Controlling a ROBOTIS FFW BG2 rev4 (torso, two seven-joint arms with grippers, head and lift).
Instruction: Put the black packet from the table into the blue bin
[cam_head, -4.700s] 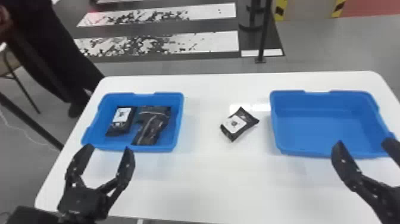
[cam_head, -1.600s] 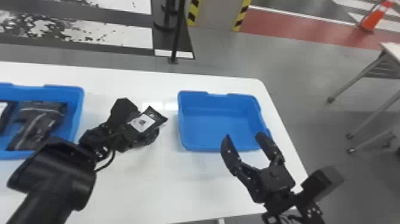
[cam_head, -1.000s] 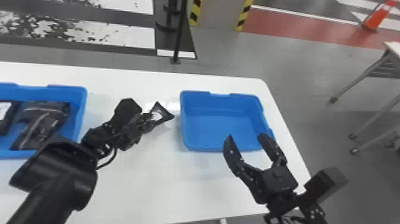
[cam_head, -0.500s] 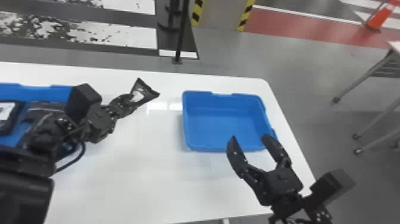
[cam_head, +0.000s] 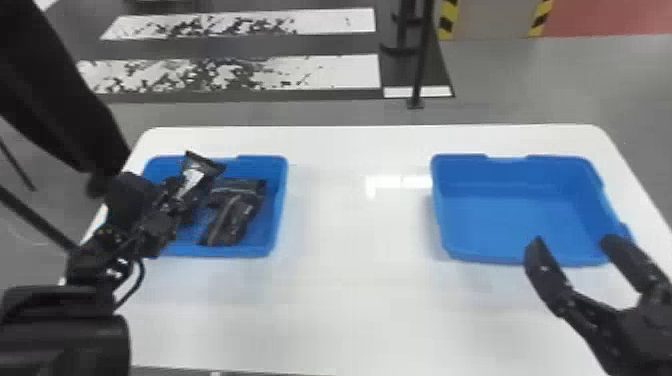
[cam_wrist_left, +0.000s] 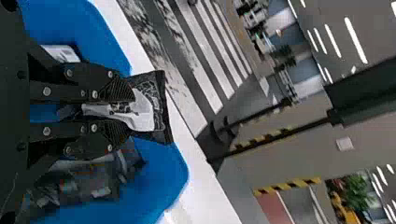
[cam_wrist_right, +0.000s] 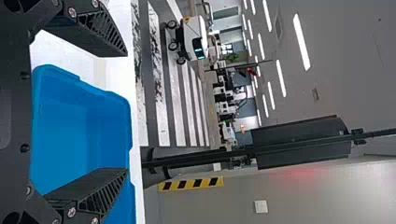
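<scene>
Over the left blue bin (cam_head: 277, 210) my left gripper (cam_head: 175, 200) is shut on the black packet (cam_head: 192, 175), whose white label shows between the fingers. In the left wrist view the left gripper (cam_wrist_left: 119, 109) pinches the packet (cam_wrist_left: 152, 107) from both sides, its free end sticking out past the fingertips. Inside that bin lies a dark crumpled packet (cam_head: 234, 212); in the left wrist view another packet with a white label (cam_wrist_left: 60, 52) lies there too. My right gripper (cam_head: 575, 242) stands open by the near edge of the right bin; the right wrist view shows this gripper (cam_wrist_right: 126, 112) holding nothing.
The right blue bin (cam_head: 520, 220) has nothing in it. Both bins stand on the white table (cam_head: 350, 300), with a wide stretch of tabletop between them. A black post (cam_head: 420, 60) rises from the floor behind the table.
My left gripper has picked the black packet off the table and carried it leftward to the left bin. The head view has swung right and back left. The right gripper remains open.
</scene>
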